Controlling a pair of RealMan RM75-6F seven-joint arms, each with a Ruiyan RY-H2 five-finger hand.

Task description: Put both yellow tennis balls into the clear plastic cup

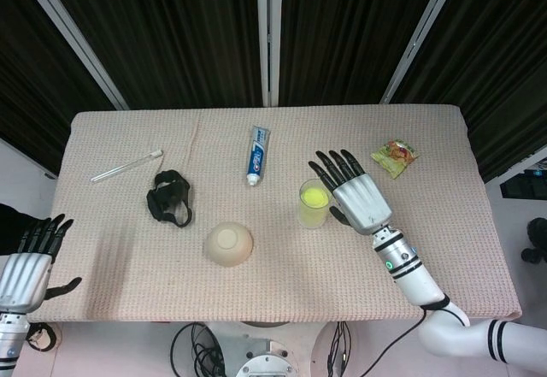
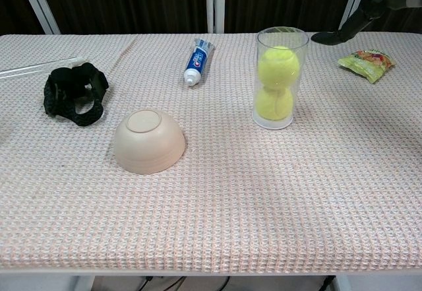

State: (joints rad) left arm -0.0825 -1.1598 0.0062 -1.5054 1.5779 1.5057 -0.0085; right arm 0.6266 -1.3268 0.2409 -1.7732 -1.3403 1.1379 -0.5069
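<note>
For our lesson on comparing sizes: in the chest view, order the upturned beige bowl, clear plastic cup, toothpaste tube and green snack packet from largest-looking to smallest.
1. Clear plastic cup.
2. Upturned beige bowl, though it sits nearest the camera.
3. White and blue toothpaste tube and green snack packet look about alike; both lie farther back, so I leave them unranked.
</note>
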